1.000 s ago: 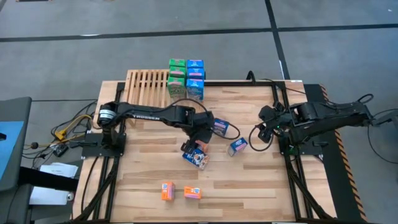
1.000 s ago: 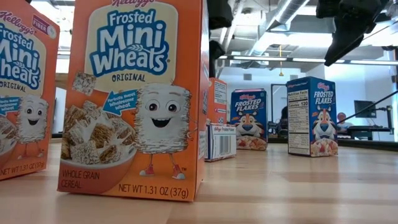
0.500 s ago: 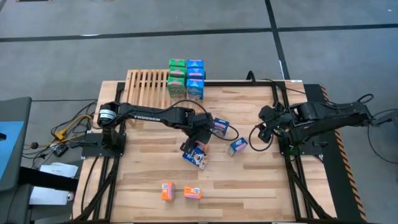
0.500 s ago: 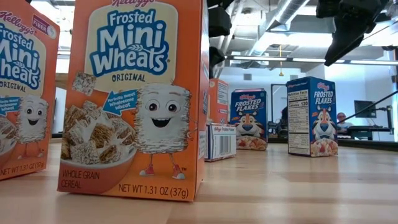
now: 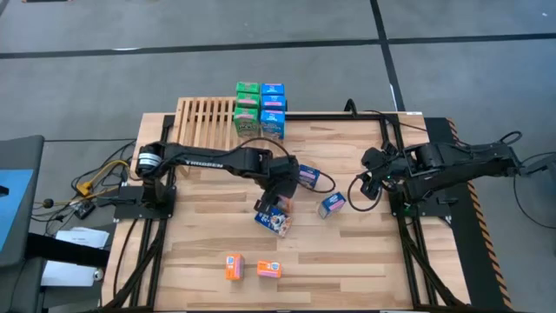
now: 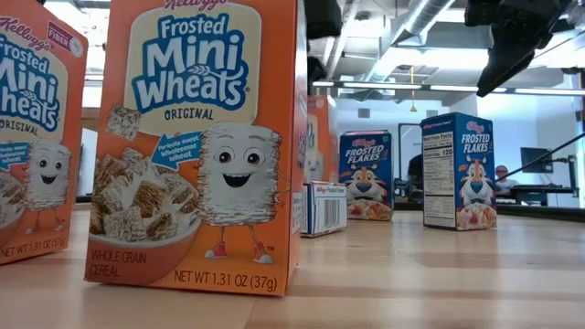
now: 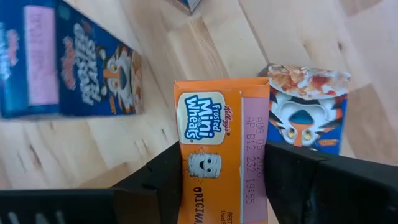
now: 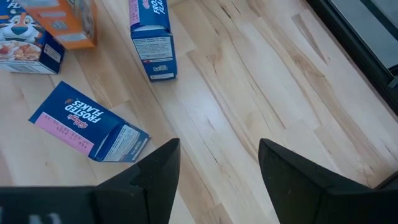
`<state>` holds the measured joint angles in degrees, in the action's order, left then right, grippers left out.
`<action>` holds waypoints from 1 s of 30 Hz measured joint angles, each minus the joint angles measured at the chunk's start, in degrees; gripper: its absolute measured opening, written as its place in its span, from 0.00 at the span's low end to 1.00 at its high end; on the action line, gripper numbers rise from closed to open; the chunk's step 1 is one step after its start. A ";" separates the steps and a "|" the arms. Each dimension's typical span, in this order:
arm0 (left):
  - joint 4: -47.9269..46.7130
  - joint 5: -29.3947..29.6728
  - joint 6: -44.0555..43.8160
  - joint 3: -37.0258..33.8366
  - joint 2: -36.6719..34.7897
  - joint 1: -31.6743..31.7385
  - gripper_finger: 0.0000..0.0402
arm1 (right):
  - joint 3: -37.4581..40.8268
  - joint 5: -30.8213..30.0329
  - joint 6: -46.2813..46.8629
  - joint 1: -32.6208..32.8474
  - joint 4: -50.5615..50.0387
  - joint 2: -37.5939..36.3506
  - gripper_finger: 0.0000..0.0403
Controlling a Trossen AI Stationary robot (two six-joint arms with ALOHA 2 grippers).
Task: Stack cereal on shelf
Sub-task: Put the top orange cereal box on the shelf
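My left gripper (image 5: 276, 202) reaches to the table's middle and is shut on a small orange cereal box (image 7: 221, 149). A blue cereal box (image 7: 305, 112) stands right behind it, and another blue one (image 7: 68, 62) lies flat beside it. The light-wood shelf (image 5: 207, 122) stands at the far edge, with green and blue cereal boxes (image 5: 261, 109) stacked at its right end. My right gripper (image 8: 217, 168) hangs open over bare planks at the right, touching nothing. My left gripper pinches the orange box between its two fingers (image 7: 155, 180), one on each long side (image 7: 185, 168) of the face turned up at the camera. The fingers slant down from above. Whether the box's bottom still rests on the table is hidden.
Two orange boxes (image 5: 234, 266) (image 5: 269, 269) stand near the front edge and fill the low view's left (image 6: 201, 146). Blue boxes stand at centre right (image 5: 311, 178) (image 5: 333, 204). Black frame rails (image 5: 408, 217) run along both table sides.
My left gripper's fingers have closed in on the orange box and taken hold of it. In the low view, that box has shifted and tipped a little behind the large near one. My right arm has kept still.
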<state>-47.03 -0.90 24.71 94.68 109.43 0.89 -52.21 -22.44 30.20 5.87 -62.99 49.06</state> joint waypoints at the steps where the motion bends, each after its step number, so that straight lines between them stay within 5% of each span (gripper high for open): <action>1: -1.14 0.19 -0.69 1.19 -0.08 0.00 0.42 | 0.00 0.00 0.00 0.00 0.01 0.01 0.59; 10: -15.67 -1.37 -6.08 13.93 -0.98 0.00 0.41 | 0.00 -0.04 -0.24 0.02 -0.01 0.02 0.59; 21: -40.79 0.16 -10.82 39.55 -1.22 0.42 0.41 | 0.00 -0.04 -3.68 0.02 0.02 0.02 0.59; 30: -42.47 -0.06 -13.34 37.18 -10.09 6.34 0.41 | 0.00 -0.11 -5.25 0.00 0.48 0.02 0.59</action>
<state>-89.50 -0.96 11.37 131.85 99.33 7.23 -52.21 -22.55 24.95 5.87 -62.51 49.08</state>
